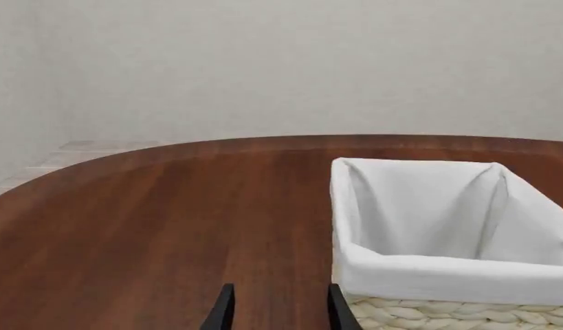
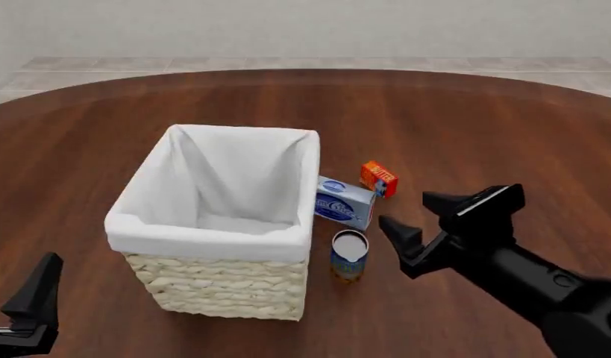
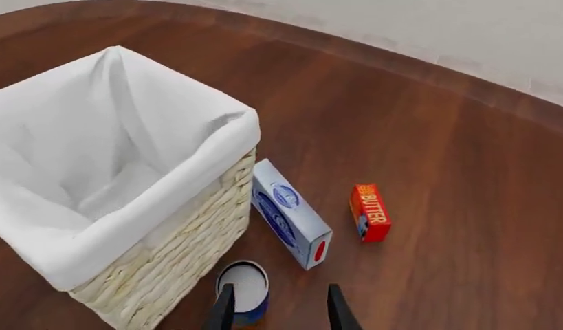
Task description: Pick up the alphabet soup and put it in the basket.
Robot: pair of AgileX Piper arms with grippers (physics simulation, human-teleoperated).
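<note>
The alphabet soup (image 2: 349, 254) stands just right of the basket (image 2: 218, 242), nearer than the two boxes (image 2: 344, 202).

The table (image 2: 465, 127) looked like dark reddish wood with a fine straight grain and a soft satin sheen. The basket (image 2: 221, 287) was cream wicker, coarse and ribbed in its weave, lined with smooth matt white cloth folded over its rim. The alphabet soup (image 2: 349, 256) had a pale, metal-like flat top and a glossy printed label. The blue box (image 2: 343, 202) and the butter box (image 2: 379, 179) looked like smooth printed card. The right gripper (image 2: 424, 211) and the left gripper's fingers (image 1: 224, 311) appeared matt black, like hard plastic.
</note>
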